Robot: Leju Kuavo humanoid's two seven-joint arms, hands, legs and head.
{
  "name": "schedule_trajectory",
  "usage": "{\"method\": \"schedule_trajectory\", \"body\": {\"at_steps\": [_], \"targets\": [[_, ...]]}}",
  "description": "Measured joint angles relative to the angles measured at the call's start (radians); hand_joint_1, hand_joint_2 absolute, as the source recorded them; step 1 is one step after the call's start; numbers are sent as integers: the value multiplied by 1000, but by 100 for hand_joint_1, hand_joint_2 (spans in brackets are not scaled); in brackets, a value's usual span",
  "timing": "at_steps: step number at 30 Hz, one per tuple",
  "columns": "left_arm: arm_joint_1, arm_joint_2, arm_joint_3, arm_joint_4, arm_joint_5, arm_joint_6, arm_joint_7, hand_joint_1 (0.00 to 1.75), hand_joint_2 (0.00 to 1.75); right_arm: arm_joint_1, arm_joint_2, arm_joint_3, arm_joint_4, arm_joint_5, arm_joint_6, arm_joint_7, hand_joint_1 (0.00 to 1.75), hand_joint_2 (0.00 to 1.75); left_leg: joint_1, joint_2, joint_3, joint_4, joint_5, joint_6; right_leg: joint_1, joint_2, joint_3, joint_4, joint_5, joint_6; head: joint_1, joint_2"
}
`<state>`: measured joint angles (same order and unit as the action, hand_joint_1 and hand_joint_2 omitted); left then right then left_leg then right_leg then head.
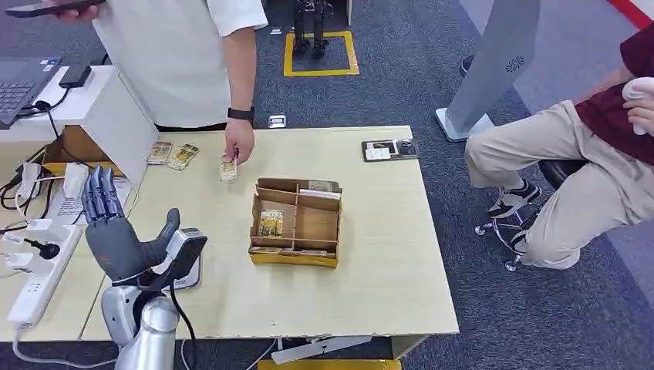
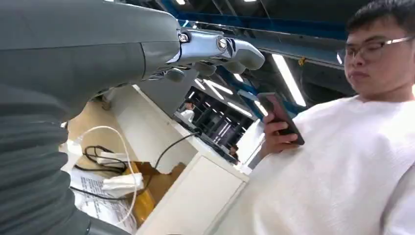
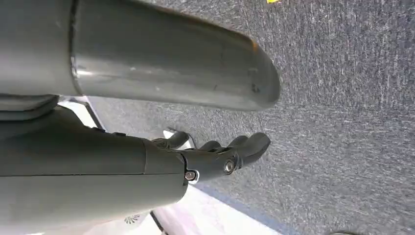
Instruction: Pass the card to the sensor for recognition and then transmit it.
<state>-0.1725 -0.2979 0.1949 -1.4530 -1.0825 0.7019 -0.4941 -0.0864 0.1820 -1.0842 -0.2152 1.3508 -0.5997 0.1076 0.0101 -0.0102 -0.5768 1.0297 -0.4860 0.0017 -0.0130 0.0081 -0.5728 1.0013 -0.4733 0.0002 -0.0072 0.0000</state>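
My left hand [image 1: 116,227] is raised over the table's left front, palm up, fingers straight and apart, holding nothing; its fingers [image 2: 220,49] reach toward a person in the left wrist view. A person's hand [image 1: 239,142] presses a card [image 1: 228,168] onto the table past the cardboard divider box [image 1: 295,223], which holds a card [image 1: 271,222]. Two more cards [image 1: 172,154] lie at the far left. The sensor pad [image 1: 390,149] lies at the left front. My right hand [image 3: 220,156] hangs over grey carpet, fingers loosely curved, empty.
A white box [image 1: 116,116] with a laptop [image 1: 23,85] stands at the left, with cables and a power strip [image 1: 38,270] beside it. The standing person [image 2: 342,147] holds a phone [image 2: 281,117]. A seated person [image 1: 578,169] is at the right. A grey stand [image 1: 493,69] stands behind the table.
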Motion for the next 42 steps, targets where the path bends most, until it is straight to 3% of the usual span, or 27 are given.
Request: {"method": "schedule_trajectory", "body": {"at_steps": [2,7,13,22,35,42], "targets": [[3,-2,-5,-1,35,0,-61,0,175,0,0,0,0,-2,0,-2,0,0,0,0,-1,0,0,0,0,0,0,0,0,0,0,0],[68,7,-38,-42,-50,0,-160,0,175,2,0,-1,0,-10,2,-10,0,0,0,0,-1,0,-1,1,0,0,0,0,0,1,0,0],[187,68,-209,-73,24,0,-56,0,175,2,-1,-9,0,-24,1,-20,0,0,0,0,-1,0,-2,1,0,0,-1,0,-1,1,0,0],[256,185,-430,-114,86,0,-17,0,175,4,-3,-23,0,-35,0,-26,0,0,0,0,-1,0,-2,1,0,0,-1,0,-1,1,0,0],[259,251,-532,-120,112,-8,18,0,175,4,-5,-32,0,-39,-1,-31,0,0,0,0,-1,0,-2,1,0,0,-1,0,-1,1,0,0],[259,252,-533,-120,113,-10,20,0,175,4,-5,-32,0,-40,-1,-31,0,0,0,0,-1,0,-2,1,0,0,-1,0,-1,1,0,0]]}}
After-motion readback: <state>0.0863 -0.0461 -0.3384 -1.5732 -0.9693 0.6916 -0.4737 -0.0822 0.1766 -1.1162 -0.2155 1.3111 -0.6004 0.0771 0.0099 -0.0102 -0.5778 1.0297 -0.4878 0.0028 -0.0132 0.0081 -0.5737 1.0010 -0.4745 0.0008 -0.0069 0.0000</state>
